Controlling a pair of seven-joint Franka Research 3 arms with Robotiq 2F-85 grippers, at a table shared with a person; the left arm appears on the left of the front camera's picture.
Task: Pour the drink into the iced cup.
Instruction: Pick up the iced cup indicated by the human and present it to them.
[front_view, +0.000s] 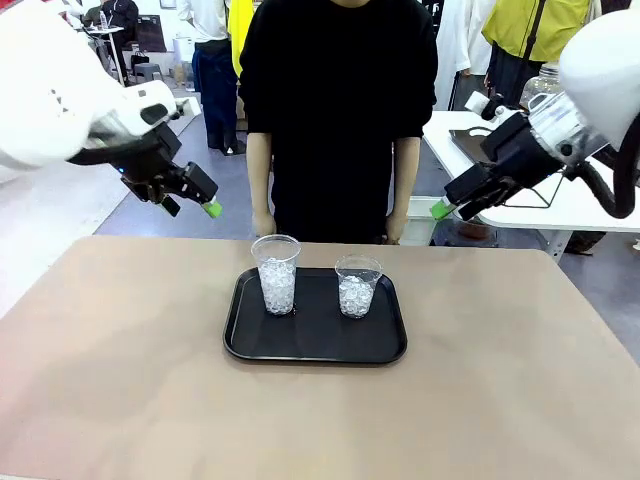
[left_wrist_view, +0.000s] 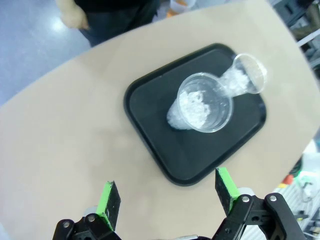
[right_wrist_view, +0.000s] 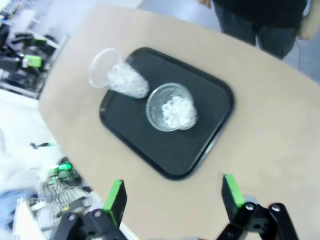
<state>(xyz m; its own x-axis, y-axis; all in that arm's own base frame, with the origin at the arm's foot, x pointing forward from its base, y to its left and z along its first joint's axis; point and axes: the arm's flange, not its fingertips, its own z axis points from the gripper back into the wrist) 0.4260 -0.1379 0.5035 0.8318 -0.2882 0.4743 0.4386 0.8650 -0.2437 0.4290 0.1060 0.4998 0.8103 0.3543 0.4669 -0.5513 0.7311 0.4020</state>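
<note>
Iced cups (front_view: 277, 278); fingers (left_wrist_view: 108, 202) wide open, empty.

Demo hall: bystanders (front_view: 213, 70), neighbouring table (front_view: 445, 130).

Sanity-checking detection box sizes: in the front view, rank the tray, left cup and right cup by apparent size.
1. black tray
2. left cup, taller
3. right cup, shorter
Both cups sit at similar depth, so nearness doesn't skew this.
</note>
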